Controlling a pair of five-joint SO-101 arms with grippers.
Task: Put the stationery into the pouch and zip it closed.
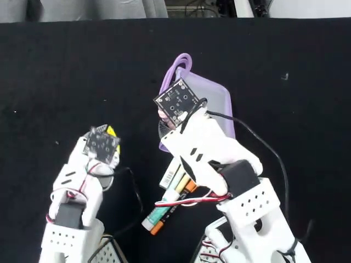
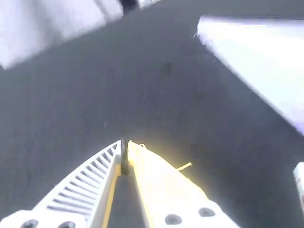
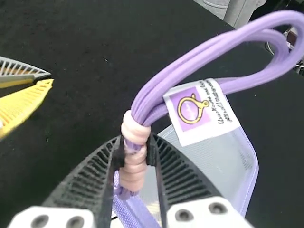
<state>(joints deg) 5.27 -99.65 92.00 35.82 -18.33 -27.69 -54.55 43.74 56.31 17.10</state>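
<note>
Currently the right gripper [image 3: 136, 142] is found closed on the pink sleeve [image 3: 134, 173] at the root of the purple loop [image 3: 209, 52], at one corner of the pouch [image 1: 216, 98]. Both black fingers are pressed against the sleeve from opposite sides, and the loop is seen to run free beyond them. The hold is judged to serve the zip. The sleeve appears to be the pull, so the grip is taken either to draw the opening or to steady the pouch; which of the two cannot be settled.

The left gripper [image 2: 124, 145] is found with its white and yellow tips met and nothing visibly caught between them. It is held over the black table [image 1: 66, 71], apart from the pouch, and is judged to be standing off.

The stationery is recorded as outside the pouch. A bundle of pens [image 1: 167, 205] is laid on the table just beside the pouch's near edge, partly beneath the right arm. Loading of these items is therefore judged not yet done.

The pens' position and the spacing of the arms are supplied by the high view, where the clamp is covered by the arm's wrist. The clamp, the label [image 3: 199, 111] by the loop and the mesh wall are supplied by the right wrist view. The meeting of the left tips is supplied by the left wrist view.
</note>
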